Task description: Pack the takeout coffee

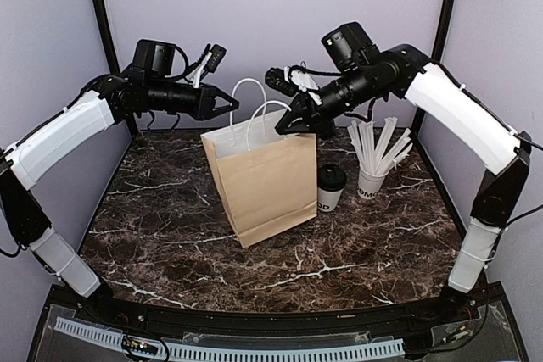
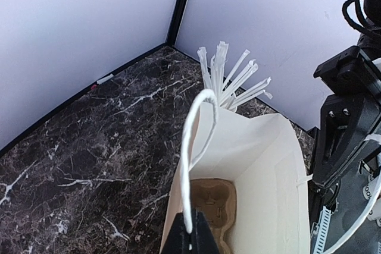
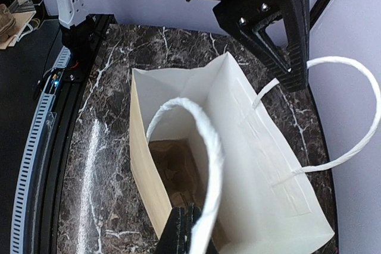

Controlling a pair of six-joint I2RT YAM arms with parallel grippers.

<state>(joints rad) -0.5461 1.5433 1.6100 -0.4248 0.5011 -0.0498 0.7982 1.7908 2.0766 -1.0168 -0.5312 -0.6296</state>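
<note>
1. With both arms raised over the bag (image 1: 263, 184), I read the left pincer (image 2: 189, 233) as clenched: its fingers pinch the left handle (image 2: 191, 147), and the white cord rises out of the tips in a loop.
2. Right pincer (image 3: 189, 225) is clenched too, grasping the right handle (image 3: 202, 135). The cord arches up from its tips and over the bag mouth.
3. The two pincers face each other across the mouth, tips near but apart, one handle each. The mouth stands open between and below them.
4. Coffee (image 1: 331, 186): upright on the table (image 1: 170, 235), black lid on, below the right pincer and a little to its outer side. It is well apart from the left pincer, with the whole bag between them.
5. Coffee stands right beside the bag's side wall. I can't tell whether it touches.
6. Straw cup (image 1: 371, 180) stands farther out from the right pincer than the coffee and just beside it, so the coffee is between the bag and the straw cup. From the left pincer's camera the straws fan up beyond the far rim of the bag.
7. Straight below both pincers, on the bag floor, a brown carrier (image 2: 211, 200) lies flat.
8. Bag stands upright on the table, its walls creased and its white lining showing from both wrist cameras.
</note>
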